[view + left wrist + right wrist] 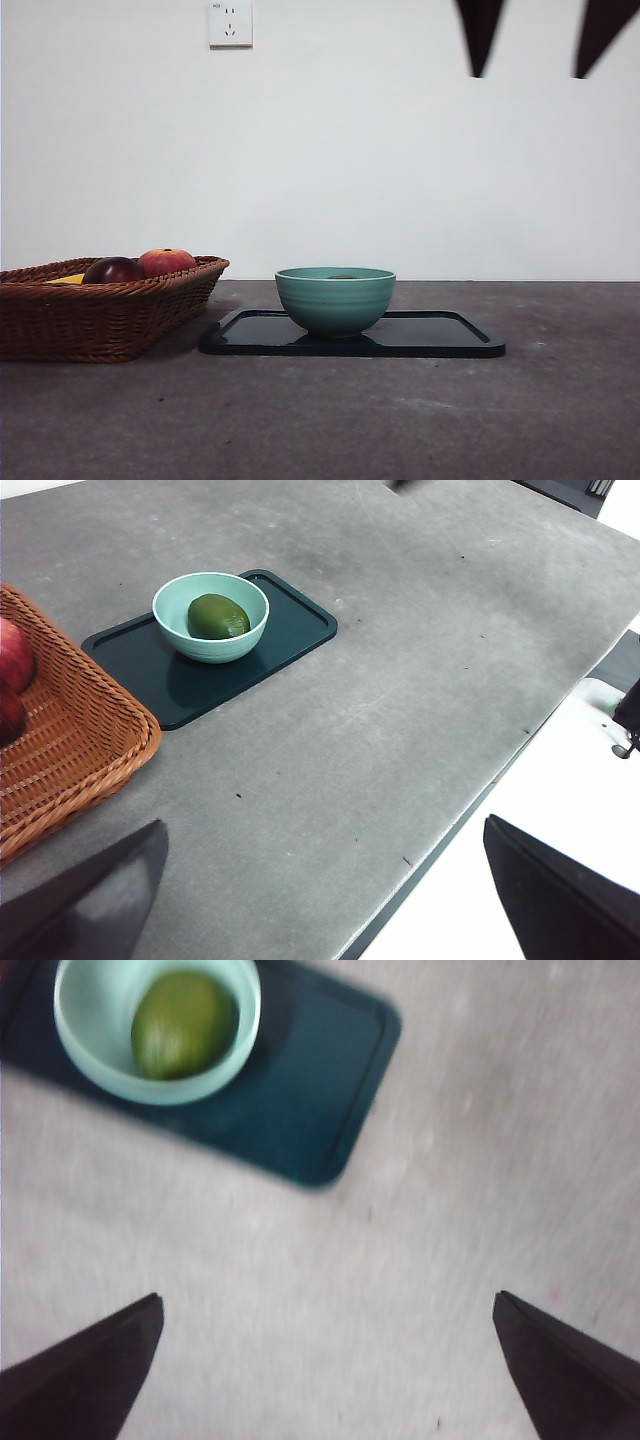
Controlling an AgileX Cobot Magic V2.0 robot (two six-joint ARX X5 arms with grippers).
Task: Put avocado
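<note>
Wicker basket point(100, 310) x1 sits far left on the grey table point(400, 420), holding one dark red-purple fruit point(113, 270), one orange-red fruit point(167, 261) and a sliver of something yellow point(68, 279). At its 3 o'clock, close by with a narrow gap between them: one dark tray point(440, 335), long side facing the front camera. One teal bowl point(335, 298) stands on the tray's left half; right half of tray bare. One avocado point(218, 616) lies inside the bowl, below the rim, only a trace visible from the front.

Open table: wide strip in front of tray and basket, and all of the surface at the tray's 3 o'clock. Left wrist view shows the table edge point(450, 840) well clear of the tray.

Left gripper point(320, 900): jaws spread wide, nothing between them, up above the table near that edge. Right gripper point(325, 1360): jaws wide apart, empty, raised over bare table just beside the tray; view blurred. Two black jaw tips point(540, 40) show at the front view's 1 o'clock.
</note>
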